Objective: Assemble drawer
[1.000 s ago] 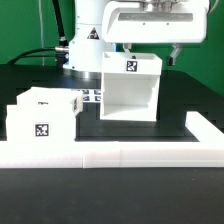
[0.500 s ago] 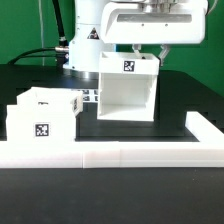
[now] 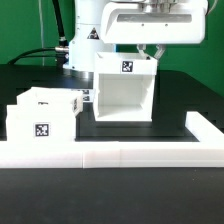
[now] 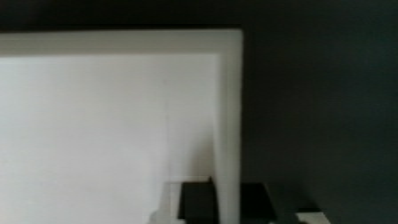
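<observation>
The drawer's larger casing (image 3: 124,92) stands open-fronted at the table's middle, with a marker on its top front edge. My gripper (image 3: 150,51) comes down from above onto the casing's top wall on the exterior view's right. In the wrist view the gripper (image 4: 226,197) has its dark fingers (image 4: 262,202) on both sides of the thin white casing wall (image 4: 228,110), shut on it. The small box (image 3: 44,117) with its marker lies at the exterior view's left, apart from the casing.
A long low white border wall (image 3: 120,153) runs along the front and turns back at the exterior view's right. A bit of the marker board (image 3: 88,97) shows between box and casing. The robot base (image 3: 85,40) stands behind.
The casing has shifted a little toward the exterior view's left with the gripper on it. The small box has not moved.
</observation>
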### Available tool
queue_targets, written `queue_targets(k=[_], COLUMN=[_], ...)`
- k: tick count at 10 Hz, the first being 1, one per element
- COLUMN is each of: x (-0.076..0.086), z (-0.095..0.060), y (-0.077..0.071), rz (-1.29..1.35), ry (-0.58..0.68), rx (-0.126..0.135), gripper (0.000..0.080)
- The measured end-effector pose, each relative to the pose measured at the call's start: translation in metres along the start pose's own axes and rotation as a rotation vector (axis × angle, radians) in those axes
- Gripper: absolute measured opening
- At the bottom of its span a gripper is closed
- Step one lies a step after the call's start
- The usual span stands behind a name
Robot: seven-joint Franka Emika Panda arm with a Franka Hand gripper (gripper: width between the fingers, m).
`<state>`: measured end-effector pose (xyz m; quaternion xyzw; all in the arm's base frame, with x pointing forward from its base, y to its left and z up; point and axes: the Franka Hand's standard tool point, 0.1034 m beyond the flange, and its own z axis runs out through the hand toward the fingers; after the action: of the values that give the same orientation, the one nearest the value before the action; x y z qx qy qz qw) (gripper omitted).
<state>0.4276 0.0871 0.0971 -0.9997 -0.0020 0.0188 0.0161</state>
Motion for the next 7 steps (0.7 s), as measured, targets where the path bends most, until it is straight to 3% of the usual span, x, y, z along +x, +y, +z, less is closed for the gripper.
queue_targets(k=[3, 7], x=[0.001, 0.054], z=[0.000, -0.002], y=[0.000, -0.002], rz=[-0.003, -0.018], ry=[0.000, 0.054], rx=[0.000, 0.024], gripper=[0.0036, 0.0038])
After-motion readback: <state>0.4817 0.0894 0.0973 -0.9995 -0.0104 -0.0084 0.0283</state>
